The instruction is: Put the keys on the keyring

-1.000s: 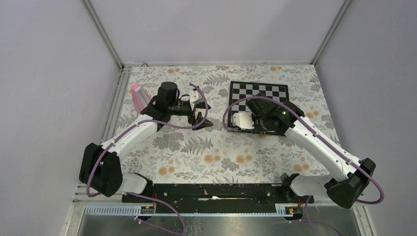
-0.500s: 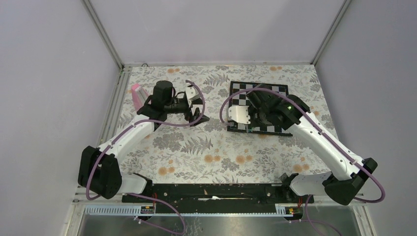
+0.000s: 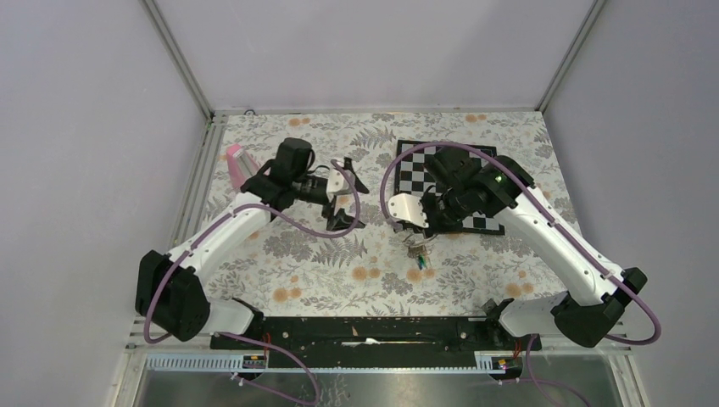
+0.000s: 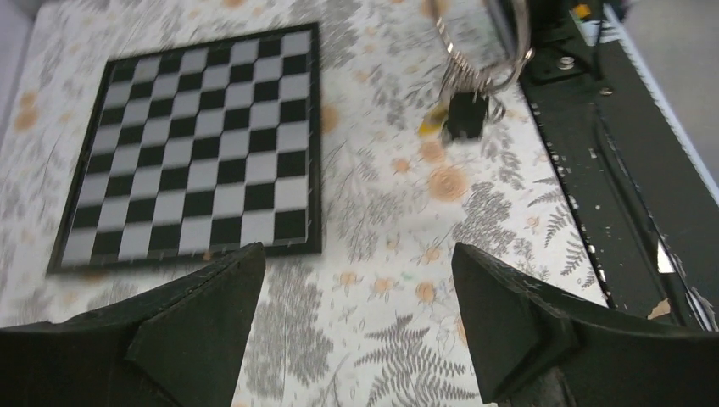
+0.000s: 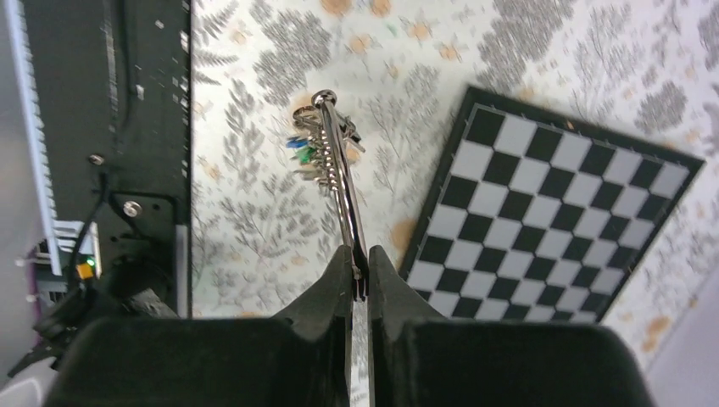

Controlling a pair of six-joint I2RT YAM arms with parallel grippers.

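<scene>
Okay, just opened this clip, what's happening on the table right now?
The right pincer is shut on the keyring. It pinches one wire ring, so the bunch with its coloured tags dangles over the floral tablecloth, just off the chessboard. The left pincer is wide open and empty, and points toward the hanging keyring.

Black-and-white chessboard [image 3: 420, 165] flat on floral tablecloth [image 3: 305, 263], pink block [image 3: 237, 165] near the cloth's left edge.
</scene>
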